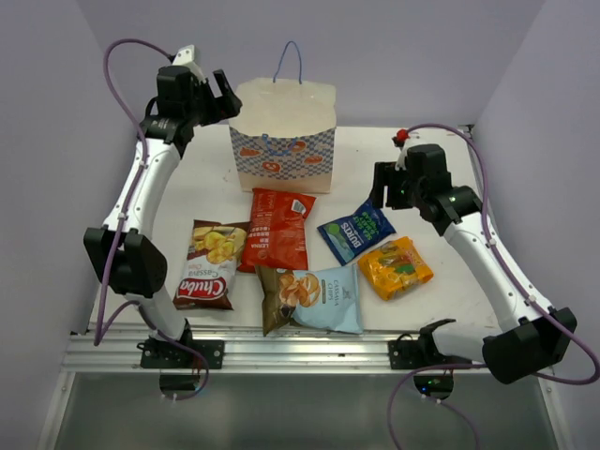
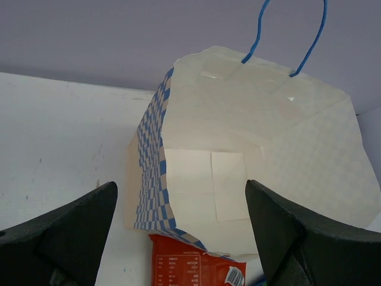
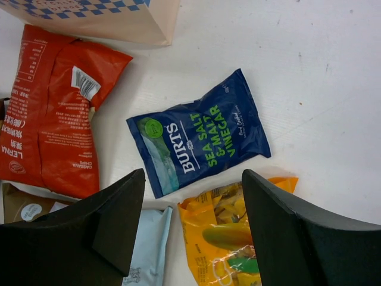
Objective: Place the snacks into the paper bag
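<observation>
paper bag (image 1: pixel 281 131) stood open at tabletop (image 1: pixel 202 187) rear, only bare paper inside; five snacks (image 1: pixel 309 298) lay flat in front of it, red chip bag (image 1: pixel 275 228) nearest; left pincer (image 1: pixel 223 98) spread beside bag mouth; right pincer (image 3: pixel 193 179) spread above dark blue packet (image 3: pixel 199 134).

paper bag (image 1: pixel 282 131): matt paper | snacks (image 1: pixel 355 231): glossy plastic film | table (image 1: pixel 427 197): matt white

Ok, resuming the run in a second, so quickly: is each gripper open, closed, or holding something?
Left gripper: open, holding nothing, beside the paper bag.
Right gripper: open, holding nothing, above the dark blue packet.
</observation>
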Motion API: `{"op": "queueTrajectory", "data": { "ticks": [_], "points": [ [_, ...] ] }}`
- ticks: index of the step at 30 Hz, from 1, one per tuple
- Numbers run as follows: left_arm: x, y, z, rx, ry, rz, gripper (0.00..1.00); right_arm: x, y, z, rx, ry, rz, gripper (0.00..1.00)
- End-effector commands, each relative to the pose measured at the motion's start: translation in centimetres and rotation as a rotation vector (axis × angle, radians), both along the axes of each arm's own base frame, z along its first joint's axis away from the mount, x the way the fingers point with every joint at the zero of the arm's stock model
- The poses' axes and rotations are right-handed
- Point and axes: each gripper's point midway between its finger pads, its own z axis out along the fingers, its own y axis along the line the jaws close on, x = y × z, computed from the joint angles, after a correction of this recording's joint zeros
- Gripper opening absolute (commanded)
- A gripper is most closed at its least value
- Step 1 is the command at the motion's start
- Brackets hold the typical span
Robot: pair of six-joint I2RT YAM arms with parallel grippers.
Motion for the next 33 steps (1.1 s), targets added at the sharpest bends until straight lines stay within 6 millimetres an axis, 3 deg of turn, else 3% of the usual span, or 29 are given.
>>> {"op": "queueTrajectory", "data": {
  "ticks": [1,6,9,14,18,21,30,33],
  "points": [
    [1.0,0.2,0.0,0.002,-0.015,0.017,0.92,0.2,-0.2,1.1,0.0,-0.025,-0.022,0.7],
    [1.8,0.1,-1.8,0.018,0.014,0.016,0.89,0.1,-0.1,0.7,0.004,-0.011,-0.024,0.7],
    [2.2,-0.1,-2.5,0.02,0.025,0.011,0.78,0.0,0.1,0.4,0.008,-0.003,-0.011,0.7],
    [2.9,-0.2,-3.2,0.027,0.033,0.007,0.47,-0.2,1.4,-1.0,0.002,0.031,0.049,0.69],
    [3.4,-0.4,-3.5,0.026,0.034,0.001,0.24,-0.5,3.2,-4.3,0.028,0.093,0.116,0.7],
    [3.6,-0.5,-3.7,0.025,0.041,0.001,0.0,-0.2,5.7,-6.5,0.125,0.133,0.185,0.72],
    [2.6,-0.3,-4.5,0.026,0.07,0.004,0.0,2.8,13.4,-11.7,0.393,0.203,0.286,0.72],
    [2.2,-0.3,-5.1,0.022,0.087,0.006,0.0,3.2,16.5,-12.2,0.468,0.208,0.321,0.71]
  ]
}}
